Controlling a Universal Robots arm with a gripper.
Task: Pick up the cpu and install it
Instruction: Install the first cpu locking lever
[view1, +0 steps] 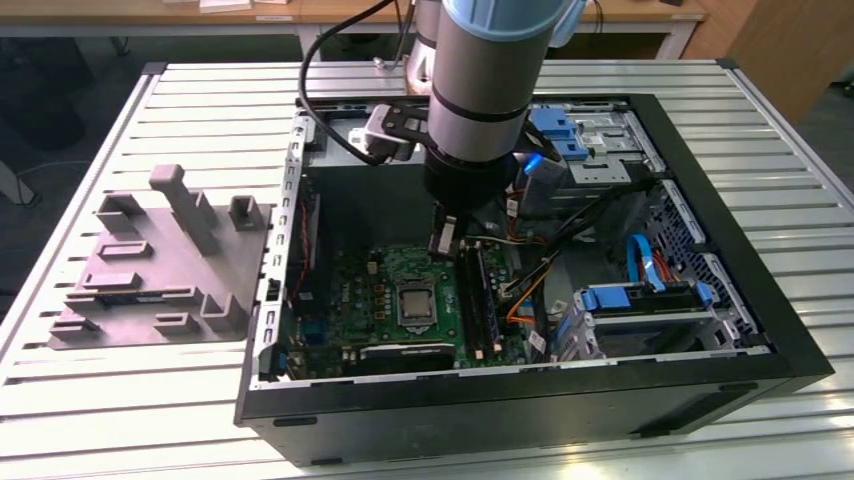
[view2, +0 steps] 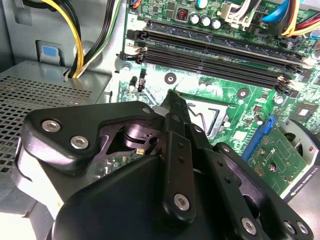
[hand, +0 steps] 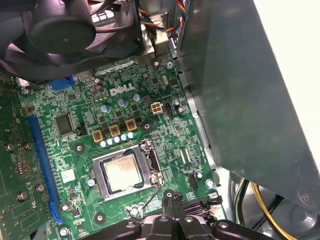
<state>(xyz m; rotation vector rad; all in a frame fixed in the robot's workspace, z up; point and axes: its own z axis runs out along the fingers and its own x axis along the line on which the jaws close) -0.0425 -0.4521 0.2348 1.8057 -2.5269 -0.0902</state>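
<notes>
Item: 1 open desktop computer case (view1: 534, 410), lying on a slatted metal table (view1: 120, 410).

- Motherboard (hand: 165, 135): green, on the floor of the case. White lettering is printed on it near the fan (hand: 65, 30); it is not transcribed here.
- Cpu (hand: 121, 172): silvery square top, lying flat in the metal-framed socket at the middle of the motherboard. It also shows in the exterior view (view1: 415, 301). Nothing touches it.
- Gripper (hand: 172, 196): 1 unit, black, above the motherboard and just beside the socket's edge. The fingers are pressed together at the tips and grip nothing. It also shows in the second wrist view (view2: 172, 95) and the exterior view (view1: 445, 245).
- Memory slots (view2: 215, 55): long and black, along 1 side of the motherboard.
- Blue slot (hand: 42, 165): on the motherboard, beside the socket.
- Yellow and black cables (view2: 77, 35): off the motherboard's edge.
- Grey moulded fixture (view1: 160, 270): on the table outside the case, well apart from the motherboard.
</notes>
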